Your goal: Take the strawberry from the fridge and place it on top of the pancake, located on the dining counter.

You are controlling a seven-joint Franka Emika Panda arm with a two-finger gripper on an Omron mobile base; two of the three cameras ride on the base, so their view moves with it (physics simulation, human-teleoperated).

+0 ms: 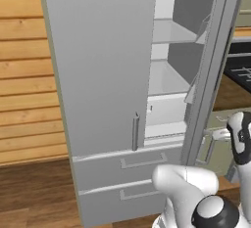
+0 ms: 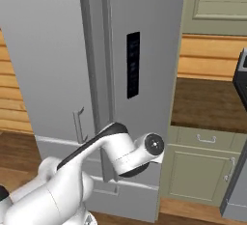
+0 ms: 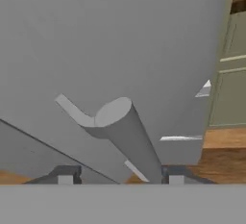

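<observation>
fridge (image 1: 103, 75): right door standing ajar, shelves showing no strawberry.
hand (image 3: 117, 179): fingers parted, straddling the door's handle (image 3: 126, 131), not clamping.
risk: door swinging back shut; arm blocking the opening.

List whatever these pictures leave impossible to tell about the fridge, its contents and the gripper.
- Fridge shelves, left base view: the closed left door and the swung-open right door cover most of them; no strawberry can be made out on the visible parts.
- Gripper, hand view: fingertips sit either side of the bar handle, but contact cannot be judged.
- Right base view: the open door blocks the fridge interior.
</observation>
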